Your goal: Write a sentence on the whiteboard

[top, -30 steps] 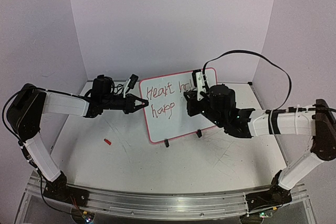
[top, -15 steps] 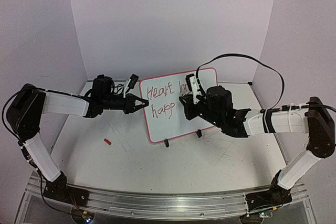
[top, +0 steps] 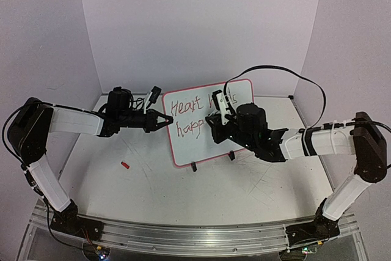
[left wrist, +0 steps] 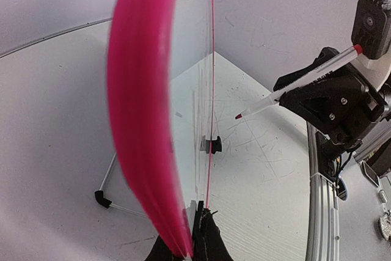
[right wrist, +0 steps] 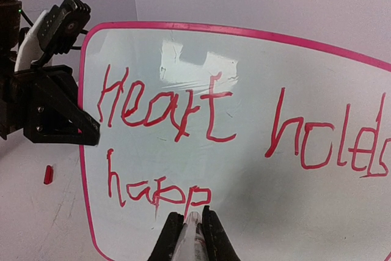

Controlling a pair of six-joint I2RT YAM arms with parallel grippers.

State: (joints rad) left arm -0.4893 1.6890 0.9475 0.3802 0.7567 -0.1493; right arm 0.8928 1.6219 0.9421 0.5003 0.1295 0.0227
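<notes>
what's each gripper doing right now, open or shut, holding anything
left gripper: shut on the left edge of the whiteboard
right gripper: shut on a red pen

We see a small red piece (top: 124, 165) lying flat on the white surface (top: 153, 191), left of centre and well apart from anything else; we cannot tell what it is. The surface is marked with grey scuffs and scratches. Plain pale walls (top: 201, 22) close three sides, and a metal rail (top: 183, 238) runs along the near edge.
</notes>
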